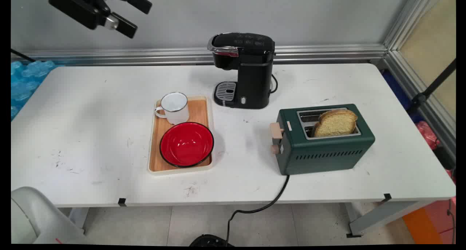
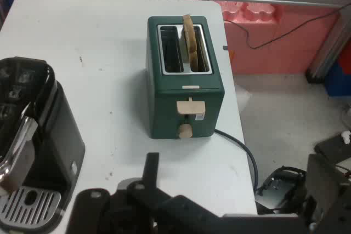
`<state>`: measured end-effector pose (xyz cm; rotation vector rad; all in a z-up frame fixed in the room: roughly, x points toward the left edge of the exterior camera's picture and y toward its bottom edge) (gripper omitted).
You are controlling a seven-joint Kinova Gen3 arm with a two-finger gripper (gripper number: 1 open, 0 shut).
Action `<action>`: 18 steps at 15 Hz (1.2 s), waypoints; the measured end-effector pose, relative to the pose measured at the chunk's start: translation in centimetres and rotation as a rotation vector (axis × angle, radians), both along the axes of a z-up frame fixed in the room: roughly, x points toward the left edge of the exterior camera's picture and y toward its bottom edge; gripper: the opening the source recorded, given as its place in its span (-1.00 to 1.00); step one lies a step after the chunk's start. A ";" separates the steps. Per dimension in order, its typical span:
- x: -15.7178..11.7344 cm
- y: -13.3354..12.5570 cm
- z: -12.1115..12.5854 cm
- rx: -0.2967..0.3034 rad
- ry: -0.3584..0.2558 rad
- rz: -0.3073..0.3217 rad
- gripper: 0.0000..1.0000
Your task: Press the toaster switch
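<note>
Spanned the scene: a white worktop (image 1: 91,133). Stood right of centre on it, a dark green toaster (image 1: 322,139) with a slice of bread (image 1: 335,123) upright in the slot nearer the camera, its black cord (image 1: 267,202) trailing off the near edge. Behind, near the wall, a black coffee machine (image 1: 247,70). Lay left of centre, a wooden tray (image 1: 202,110) carrying a red bowl (image 1: 186,143) and a white enamel mug (image 1: 174,107), the mug behind the bowl. Hung high at upper left, well apart from everything below, the black pincer (image 1: 133,15), fingers spread wide, gripping nothing. Showed in the hand view, toaster (image 2: 184,75) and coffee machine (image 2: 33,152) below.
</note>
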<state>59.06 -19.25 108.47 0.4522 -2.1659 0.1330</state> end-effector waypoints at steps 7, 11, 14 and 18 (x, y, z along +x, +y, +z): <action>-5.9 -1.6 -2.9 0.000 -0.035 -0.009 1.00; -10.4 -3.1 -5.1 0.006 -0.063 -0.006 1.00; -13.5 -4.4 -6.8 0.009 -0.091 -0.007 1.00; -16.9 -5.8 -8.6 0.015 -0.120 -0.010 1.00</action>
